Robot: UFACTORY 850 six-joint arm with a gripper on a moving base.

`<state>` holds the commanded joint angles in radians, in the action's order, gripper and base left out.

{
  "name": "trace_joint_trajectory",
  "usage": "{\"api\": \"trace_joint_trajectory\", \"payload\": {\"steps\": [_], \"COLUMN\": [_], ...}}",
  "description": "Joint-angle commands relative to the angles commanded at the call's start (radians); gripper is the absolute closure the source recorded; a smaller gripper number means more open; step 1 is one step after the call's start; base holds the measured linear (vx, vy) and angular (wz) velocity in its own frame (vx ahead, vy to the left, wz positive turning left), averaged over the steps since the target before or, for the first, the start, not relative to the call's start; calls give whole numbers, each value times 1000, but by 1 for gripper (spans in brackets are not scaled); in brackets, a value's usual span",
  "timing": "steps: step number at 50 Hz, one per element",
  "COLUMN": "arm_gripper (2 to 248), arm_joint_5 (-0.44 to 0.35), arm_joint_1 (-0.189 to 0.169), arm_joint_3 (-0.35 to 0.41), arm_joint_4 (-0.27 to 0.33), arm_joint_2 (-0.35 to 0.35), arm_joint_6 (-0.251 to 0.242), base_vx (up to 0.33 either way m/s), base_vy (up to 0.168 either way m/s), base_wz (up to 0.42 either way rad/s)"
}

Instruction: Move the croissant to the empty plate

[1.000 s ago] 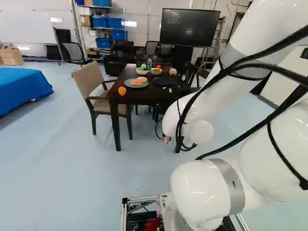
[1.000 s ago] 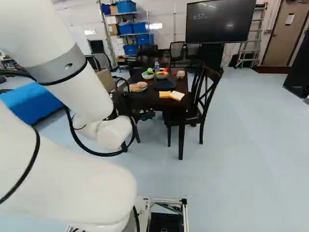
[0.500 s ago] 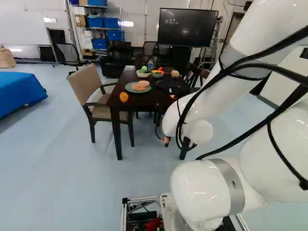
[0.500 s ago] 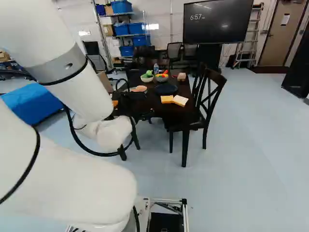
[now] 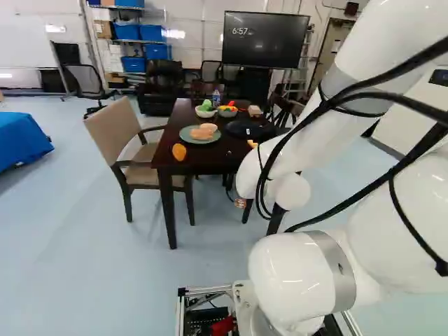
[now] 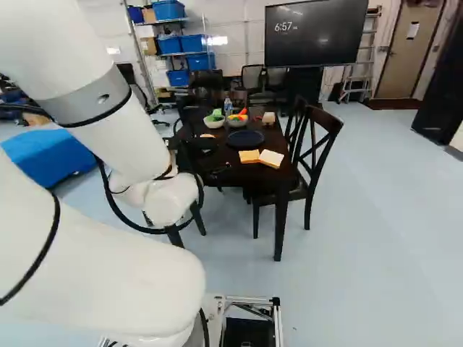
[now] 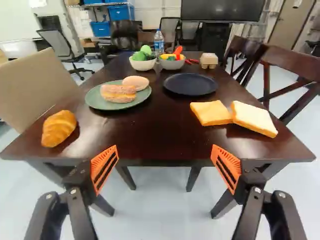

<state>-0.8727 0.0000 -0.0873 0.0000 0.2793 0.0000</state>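
The croissant (image 7: 59, 128) lay on the near corner of the table (image 7: 155, 130), ahead of the gripper (image 7: 165, 154) but off toward the beige armchair (image 7: 37, 87), its length (roughly) running away from the empty, wide-parted fingers (image 7: 104, 167).

arm (image 6: 94, 267): glossy white, rounded joints (image 5: 290, 269) | grey bands (image 6: 83, 103) | black cables (image 5: 378, 94) strapped outside | fingers (image 7: 79, 215): black, screwed links (image 7: 252, 205), slotted orange pads (image 7: 104, 167)

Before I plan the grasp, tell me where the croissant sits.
In the left base view, the croissant lies on the dark table at its near left corner, beside the tan armchair and nearer the base than the green plate.
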Motion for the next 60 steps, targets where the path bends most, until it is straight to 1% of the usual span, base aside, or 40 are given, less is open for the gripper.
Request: {"api": "trace_joint_trajectory", "payload": {"steps": [39, 60], "arm_gripper": [3, 3], "arm_joint_5": [0, 0], "arm_joint_1": [0, 0], "arm_joint_3": [0, 0], "arm_joint_4": [0, 0], "arm_joint_2": [0, 0], "arm_joint_6": [0, 0], "base_vx": [145, 23], "base_vy": [71, 1], "base_wz": [-23, 0]}}
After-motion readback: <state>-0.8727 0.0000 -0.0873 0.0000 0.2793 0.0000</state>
